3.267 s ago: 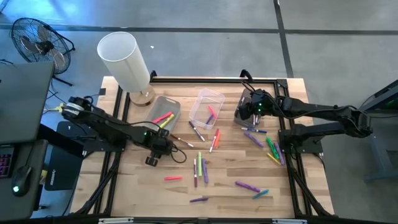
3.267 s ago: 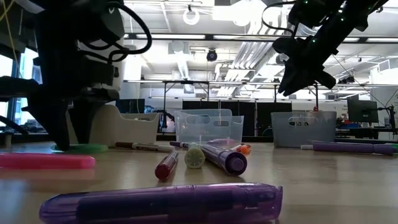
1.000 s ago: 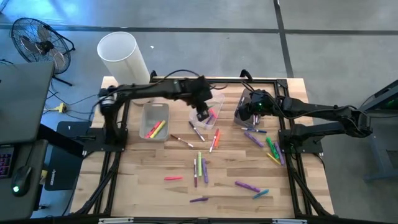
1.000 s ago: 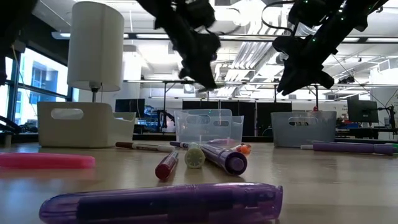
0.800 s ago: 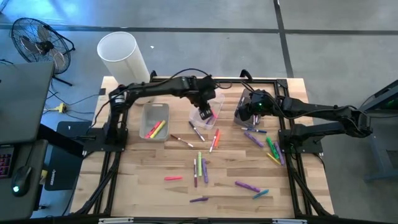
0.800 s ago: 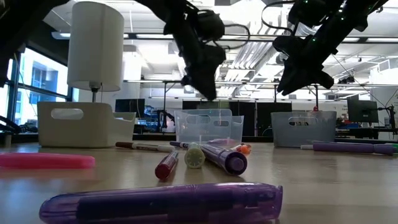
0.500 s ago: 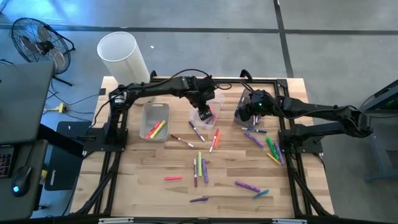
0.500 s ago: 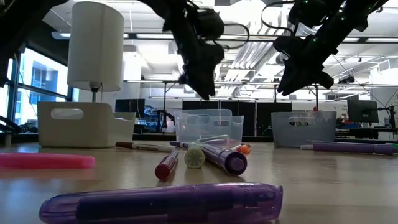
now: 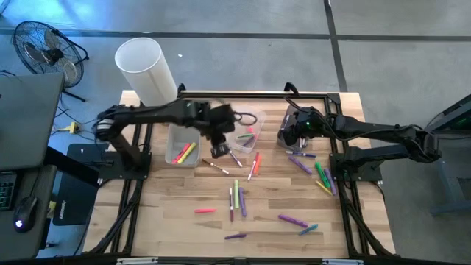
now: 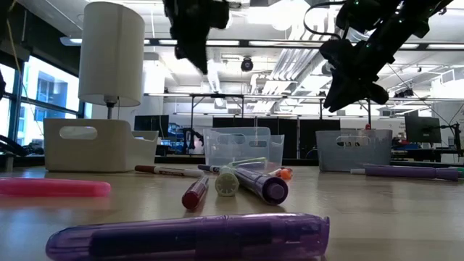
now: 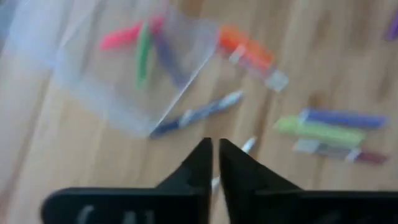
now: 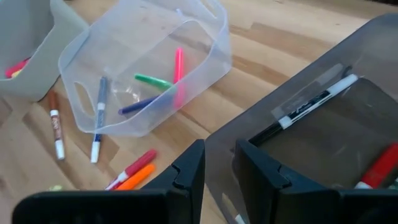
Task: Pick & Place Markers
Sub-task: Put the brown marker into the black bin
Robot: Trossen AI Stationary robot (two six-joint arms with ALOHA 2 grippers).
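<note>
left gripper: pressed together, empty, over the table
markers: near it, loose
right gripper: slightly apart, empty

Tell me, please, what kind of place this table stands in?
Probably a robotics lab or open workshop. The low view shows an exposed ceiling with ducts and strip lights, and workbenches with monitors behind the table. The high view shows a bare concrete floor and a floor fan.

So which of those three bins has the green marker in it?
The clear middle bin: a green marker lies inside beside pink and blue ones.
</note>
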